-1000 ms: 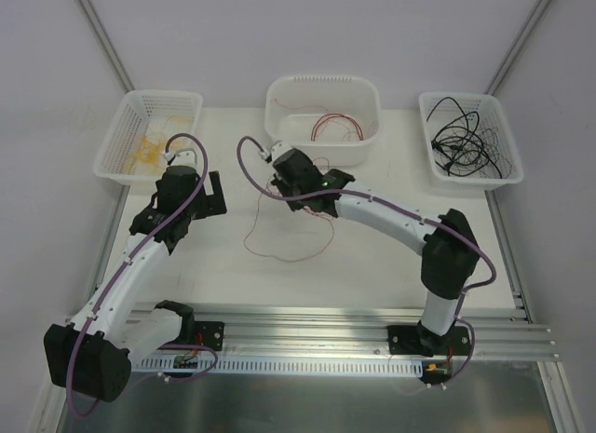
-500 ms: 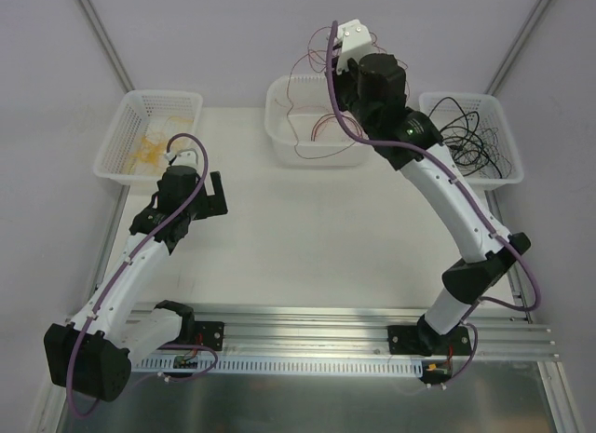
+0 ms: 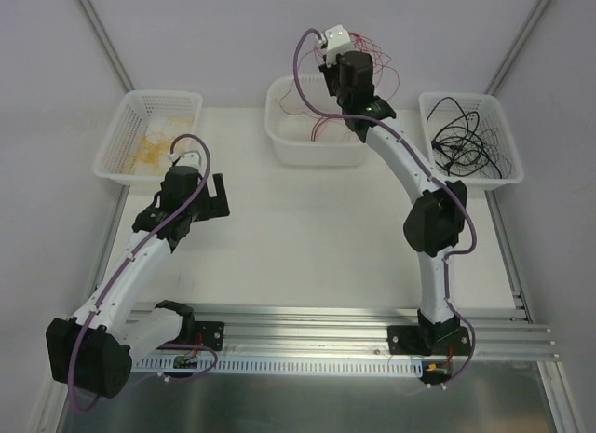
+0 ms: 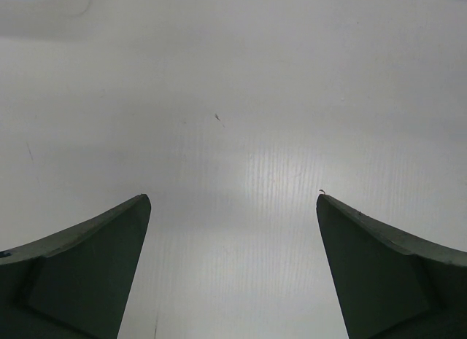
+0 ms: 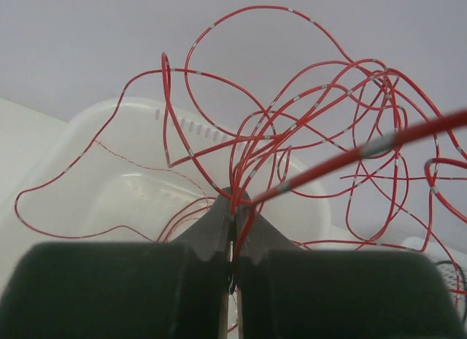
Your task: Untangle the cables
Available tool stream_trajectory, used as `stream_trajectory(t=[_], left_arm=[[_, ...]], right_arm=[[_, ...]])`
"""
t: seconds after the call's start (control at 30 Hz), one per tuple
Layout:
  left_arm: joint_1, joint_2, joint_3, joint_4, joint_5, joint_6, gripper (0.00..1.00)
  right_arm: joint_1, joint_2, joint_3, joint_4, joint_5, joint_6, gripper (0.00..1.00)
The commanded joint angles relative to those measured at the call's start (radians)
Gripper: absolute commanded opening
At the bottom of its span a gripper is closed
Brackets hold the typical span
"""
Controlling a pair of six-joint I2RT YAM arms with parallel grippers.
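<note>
Right wrist view: right gripper (image 5: 232, 204) pinched shut on a bundle of red cables (image 5: 292, 120), with several strands meeting at the fingertips and loose loops fanning up and out to both sides. Middle basket (image 5: 95, 146) sits below and beyond the jaws. Top view: the right arm reaches high over that basket (image 3: 279, 144) at the middle of the far edge. Red loops (image 3: 382, 70) spread around the wrist, and some look to hang outside the rim line.

More red wire already lies inside the basket. Yellow cables (image 3: 149, 152) are in the left basket (image 3: 116, 140) at the far left corner. Black cables (image 3: 466, 140) are in the right basket (image 3: 507, 177) at the far right corner.

Left gripper (image 4: 233, 230) is spread wide and holds nothing, over bare table (image 3: 307, 247) near the far left corner.

Step in hand, as I judge it: drop the red bundle into the middle basket.

To do it well:
- Centre the pinch over the basket floor, not the rim.
- Come down low enough that the wide loops fold inside the walls before letting go.
- Spread the jaws fully, since thin wire may catch between the fingers.
- Pull straight up slowly and check that no strand trails along.

Risk: springy loops may pop over the rim onto the table.
</note>
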Motion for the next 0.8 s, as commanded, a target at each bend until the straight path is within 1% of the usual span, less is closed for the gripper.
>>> stream_trajectory(t=[0.0,0.13,0.23,0.33,0.43,0.47,0.5,0.53,0.6,0.63,0.7,0.73,0.77], left_arm=[[0.011,0.007,-0.012,0.023,0.020,-0.004,0.99],[0.009,0.019,-0.011,0.023,0.034,-0.002,0.99],[0.011,0.024,-0.009,0.025,0.037,-0.002,0.99],[0.009,0.024,-0.008,0.025,0.043,0.001,0.99],[0.011,0.022,-0.008,0.023,0.046,0.001,0.99],[0.011,0.024,-0.006,0.023,0.046,0.001,0.99],[0.009,0.022,-0.008,0.023,0.049,0.002,0.99],[0.011,0.021,-0.008,0.023,0.048,0.002,0.99],[0.009,0.016,-0.008,0.023,0.048,0.002,0.99],[0.009,0.009,-0.006,0.023,0.045,0.002,0.99],[0.009,-0.001,-0.008,0.023,0.042,0.002,0.99],[0.011,-0.004,-0.008,0.023,0.042,0.002,0.99],[0.011,-0.008,-0.008,0.023,0.040,0.002,0.99]], right_arm=[[-0.006,0.125,0.072,0.149,-0.041,-0.060,0.01],[-0.029,0.263,0.164,0.108,-0.112,0.001,0.01],[-0.029,0.308,0.146,0.105,-0.160,0.020,0.04],[-0.029,0.310,0.106,0.102,-0.171,0.038,0.11],[-0.029,0.288,0.076,0.100,-0.160,0.041,0.33],[-0.029,0.262,0.073,0.094,-0.157,0.041,0.46],[-0.029,0.247,0.071,0.084,-0.154,0.046,0.53],[-0.029,0.228,0.062,0.071,-0.157,0.050,0.64],[-0.027,0.143,0.027,0.059,-0.163,0.069,0.71],[-0.027,0.104,-0.028,0.059,-0.165,0.076,0.77],[-0.027,-0.008,-0.082,0.059,-0.176,0.089,0.81],[-0.027,-0.045,-0.110,0.033,-0.182,0.093,0.86],[-0.027,-0.078,-0.151,0.015,-0.185,0.098,0.89]])
